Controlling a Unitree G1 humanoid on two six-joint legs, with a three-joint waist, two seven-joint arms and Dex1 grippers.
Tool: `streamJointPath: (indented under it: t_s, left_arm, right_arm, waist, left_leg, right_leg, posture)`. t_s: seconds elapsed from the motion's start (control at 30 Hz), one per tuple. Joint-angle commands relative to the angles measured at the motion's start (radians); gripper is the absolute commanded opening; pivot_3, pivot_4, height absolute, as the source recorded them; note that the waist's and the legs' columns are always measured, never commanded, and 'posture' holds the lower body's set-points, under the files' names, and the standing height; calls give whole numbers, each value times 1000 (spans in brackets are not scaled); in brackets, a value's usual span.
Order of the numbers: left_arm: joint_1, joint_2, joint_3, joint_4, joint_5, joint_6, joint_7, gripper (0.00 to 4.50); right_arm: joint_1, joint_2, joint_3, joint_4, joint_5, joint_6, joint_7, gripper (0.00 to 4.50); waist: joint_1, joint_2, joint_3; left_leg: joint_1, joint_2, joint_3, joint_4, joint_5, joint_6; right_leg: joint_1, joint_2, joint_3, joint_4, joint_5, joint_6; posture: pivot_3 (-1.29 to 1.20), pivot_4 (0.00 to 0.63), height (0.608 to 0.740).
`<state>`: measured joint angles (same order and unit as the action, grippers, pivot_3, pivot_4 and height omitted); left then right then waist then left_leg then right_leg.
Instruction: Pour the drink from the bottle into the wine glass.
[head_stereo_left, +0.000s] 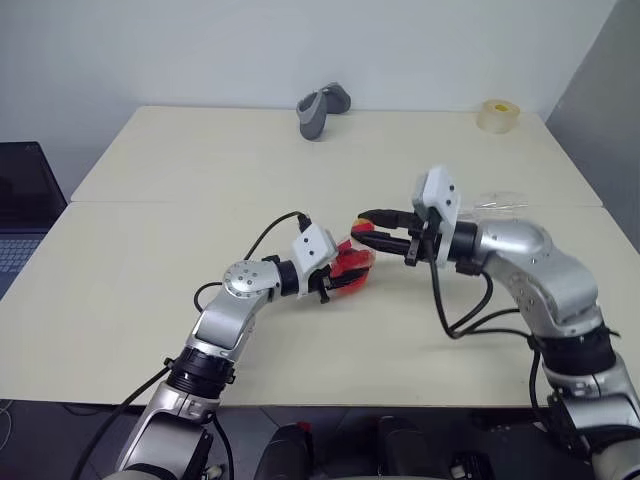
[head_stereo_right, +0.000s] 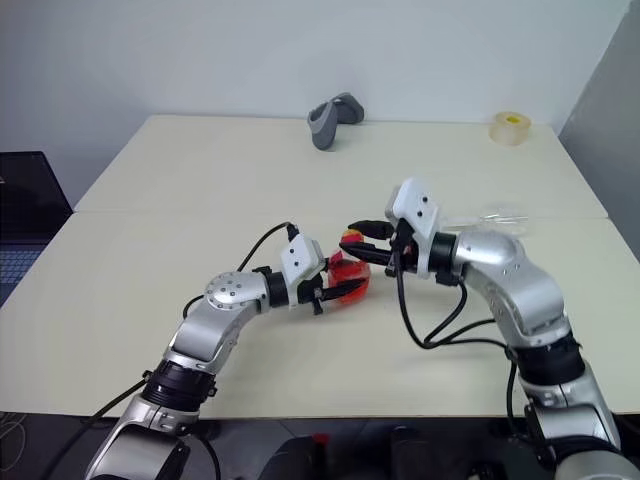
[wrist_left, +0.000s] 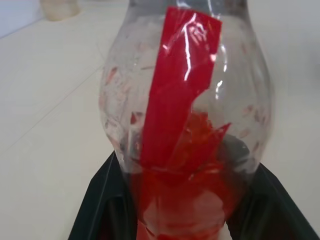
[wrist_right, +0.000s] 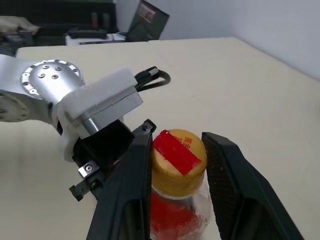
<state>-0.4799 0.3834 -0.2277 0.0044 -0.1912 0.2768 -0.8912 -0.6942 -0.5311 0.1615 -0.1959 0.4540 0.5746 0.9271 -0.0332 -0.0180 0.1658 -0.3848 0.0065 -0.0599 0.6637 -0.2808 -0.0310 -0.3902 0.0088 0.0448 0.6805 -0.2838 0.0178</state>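
Both arms met over the middle of the cream table (head_stereo_left: 150, 300), and the bottle (wrist_left: 186, 125) sat between them. The left gripper (head_stereo_left: 335, 283) had it by the lower body: in the left wrist view the two black fingers (wrist_left: 102, 200) were pressed against either side of the clear plastic, so that one was clamped on the bottle. Inside it I could see the red drink (wrist_left: 185, 200) pooled low down, plus a red strip of label on the clear wall.

The right gripper (wrist_right: 179, 165) came in from the other side, pointing toward the left arm, up at the bottle's top. In the right wrist view its fingers (wrist_right: 125, 190) stood on either side of the yellow cap (wrist_right: 178, 167), which had a red sticker on top. One finger looked to be right against the cap and so did the other, so it was actually gripping.

The glass (head_stereo_left: 497, 203) was back on the robot's right, beyond the right arm, near the table's seam; too faint to say how it stood. A yellowish tape roll (head_stereo_left: 497, 115) sat at the far right corner, and a grey thing (head_stereo_left: 322, 108) at the far edge.
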Motion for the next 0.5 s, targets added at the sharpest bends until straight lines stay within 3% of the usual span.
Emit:
streamJointPath:
  t_s: [0.03, 0.17, 0.27, 0.5]
  left_arm:
    - [-7, 1, -24, -119, -89, 58, -88, 1595]
    - [-16, 14, -17, -151, -136, 129, -108, 1338]
    - [-18, 20, -16, -158, -138, 141, -114, 1264]
    - [-20, 10, -16, -110, -82, 104, -57, 1206]
  right_arm:
    - [-143, -14, 26, 141, -58, -201, 169, 1196]
    - [-201, -11, 91, 324, -187, -514, 288, 1196]
    - [-215, -11, 114, 398, -226, -624, 339, 1195]
    - [-142, -21, 23, 211, -84, -398, 290, 1195]
  waist:
    - [1, 2, 1]
    - [1, 2, 1]
    - [2, 2, 3]
    - [8, 2, 3]
  left_leg:
    - [0, 0, 0, 0, 0, 0]
    - [0, 0, -1, -1, 0, 0]
    - [0, 0, 0, 0, 0, 0]
    - [-1, 0, -3, 1, 0, 0]
  right_leg:
    - [0, 0, 0, 0, 0, 0]
    - [0, 0, -1, -1, 0, 0]
    - [0, 0, 0, 0, 0, 0]
    - [0, -2, 0, 0, 0, -1]
  posture:
    - [0, 150, 740]
    - [0, 150, 740]
    - [0, 150, 740]
    - [0, 150, 740]
